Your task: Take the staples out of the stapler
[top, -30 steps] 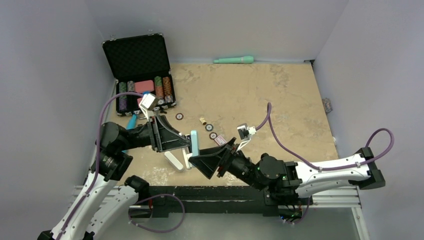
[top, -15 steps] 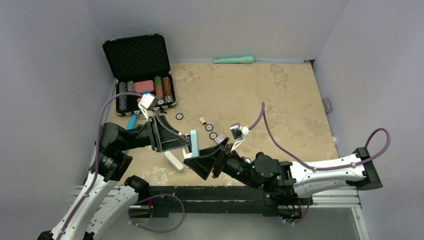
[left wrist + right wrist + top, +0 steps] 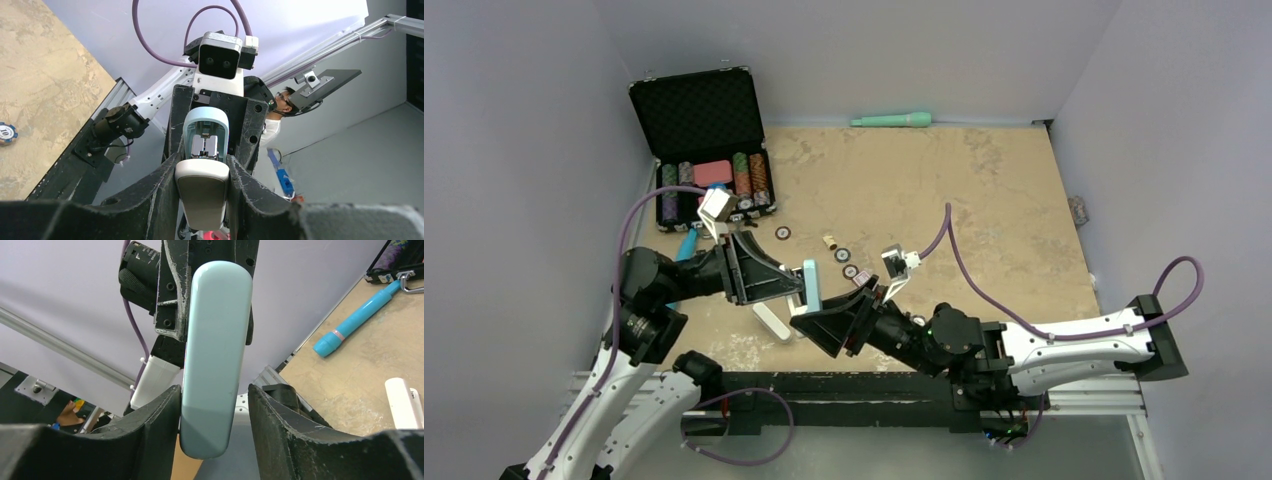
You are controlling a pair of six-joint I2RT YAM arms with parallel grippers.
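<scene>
The stapler (image 3: 811, 286) is held off the table, hinged open. My left gripper (image 3: 202, 166) is shut on its white part (image 3: 202, 195). The light blue part (image 3: 205, 122) rises beyond it, with a metal magazine (image 3: 205, 146) showing inside; I cannot make out single staples. In the right wrist view the light blue part (image 3: 215, 350) stands between the fingers of my right gripper (image 3: 212, 402). The left finger (image 3: 155, 427) touches it, and a gap remains at the right finger (image 3: 282, 425), so that gripper is open. From above, the right gripper (image 3: 809, 318) sits just below the stapler.
A white oblong object (image 3: 772, 322) lies on the table below the stapler. An open black case of poker chips (image 3: 709, 150) stands at the back left, and loose chips (image 3: 844, 256) lie mid-table. A blue pen (image 3: 687, 243) and a green tool (image 3: 892, 120) also lie there.
My right arm has moved slightly left beside the stapler and its jaws have narrowed around the light blue part. The left arm has kept still with the stapler.
</scene>
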